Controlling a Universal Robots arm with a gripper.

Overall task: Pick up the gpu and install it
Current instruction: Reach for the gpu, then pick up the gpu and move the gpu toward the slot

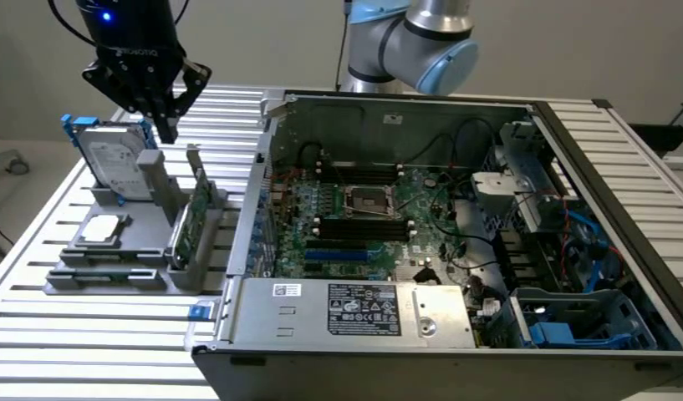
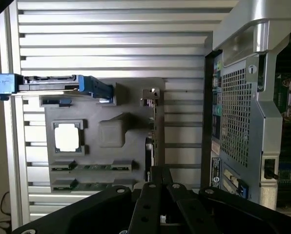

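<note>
Green gpu [image 1: 194,219] stands on edge in its grey holder [image 1: 96,280] | long axis runs alongside the case wall [image 1: 252,209] | your claw [image 1: 166,129], pressed together, empty, hovers over its far end.

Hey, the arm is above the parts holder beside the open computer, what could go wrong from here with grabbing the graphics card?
1. The fingers are shut above the gpu, standing on edge in the gray holder; lowering like that would likely ram the thin card, not straddle it.
2. The hard drive stands close beside; an off-line descent might clip it.
3. The computer case wall is near; a lifted card could strike it.
</note>
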